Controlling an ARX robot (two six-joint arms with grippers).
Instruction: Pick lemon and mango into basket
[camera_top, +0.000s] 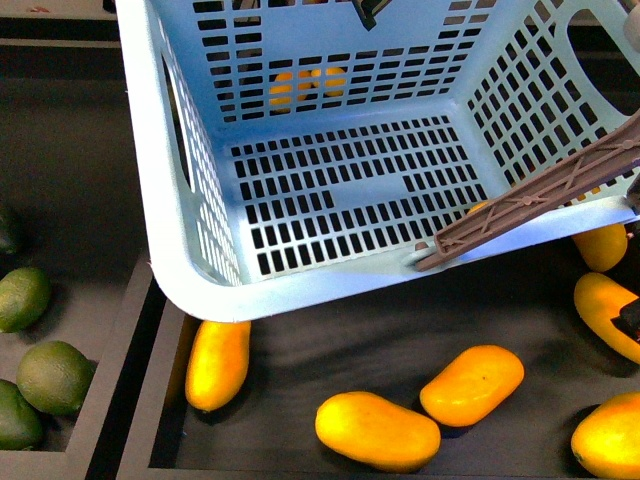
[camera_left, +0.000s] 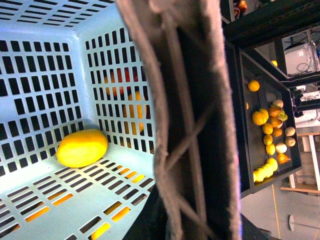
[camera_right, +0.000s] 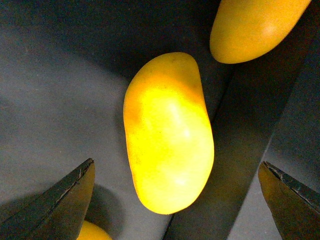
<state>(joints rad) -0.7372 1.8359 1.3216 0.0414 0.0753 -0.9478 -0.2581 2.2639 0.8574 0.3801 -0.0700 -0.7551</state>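
Observation:
The light turquoise basket (camera_top: 330, 200) hangs tilted above a black tray, filling the upper front view. My left gripper (camera_left: 190, 220) is shut on the basket's brown handle (camera_left: 185, 125), which also shows in the front view (camera_top: 540, 200). A yellow lemon (camera_left: 82, 148) lies inside the basket in a corner of the slotted floor. My right gripper (camera_right: 177, 175) is open, its jaws wide on either side of one yellow-orange mango (camera_right: 167, 132) lying on the dark tray floor, not touching it. A second mango (camera_right: 255, 27) lies just beyond.
Several more mangoes lie in the black tray (camera_top: 330, 350) below the basket, among them one at the left (camera_top: 217, 362) and two in the middle (camera_top: 377, 430) (camera_top: 471, 384). Dark green fruits (camera_top: 55, 377) sit in the compartment to the left. The tray's raised divider (camera_top: 120, 380) separates them.

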